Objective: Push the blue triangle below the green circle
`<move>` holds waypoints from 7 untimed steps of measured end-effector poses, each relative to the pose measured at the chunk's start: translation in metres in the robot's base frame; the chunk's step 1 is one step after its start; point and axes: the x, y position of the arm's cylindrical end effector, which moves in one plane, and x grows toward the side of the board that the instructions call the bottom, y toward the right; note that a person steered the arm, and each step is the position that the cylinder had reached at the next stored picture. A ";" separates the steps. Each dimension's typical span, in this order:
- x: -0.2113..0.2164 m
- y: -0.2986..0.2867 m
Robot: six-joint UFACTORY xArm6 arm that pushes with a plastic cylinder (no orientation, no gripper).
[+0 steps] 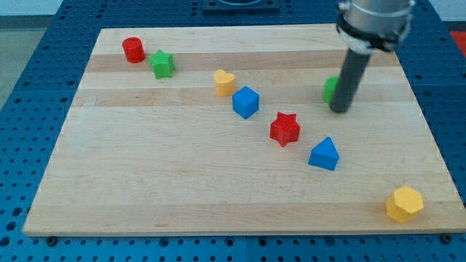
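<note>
Claw: none visible | my tip [339, 110] — touching green circle [330, 89] | blue triangle [324, 154] — below

Single camera, raised, looks obliquely down across the whole wooden desk [218, 189] from its near edge.

My tip [339, 110] beside green circle [330, 89]

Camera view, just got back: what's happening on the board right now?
My tip rests on the wooden board at the view's upper right, right beside the green circle, which the rod partly hides. The blue triangle sits apart from the tip, toward the view's bottom and already roughly below the circle. The red star lies to its upper left. Nothing is being pushed at this instant.
</note>
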 end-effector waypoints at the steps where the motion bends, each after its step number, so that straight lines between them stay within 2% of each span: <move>1: 0.036 0.011; 2: 0.086 0.012; 3: 0.094 -0.008; 4: 0.107 0.004; 5: 0.138 0.003; 6: 0.152 -0.028; 7: 0.115 -0.060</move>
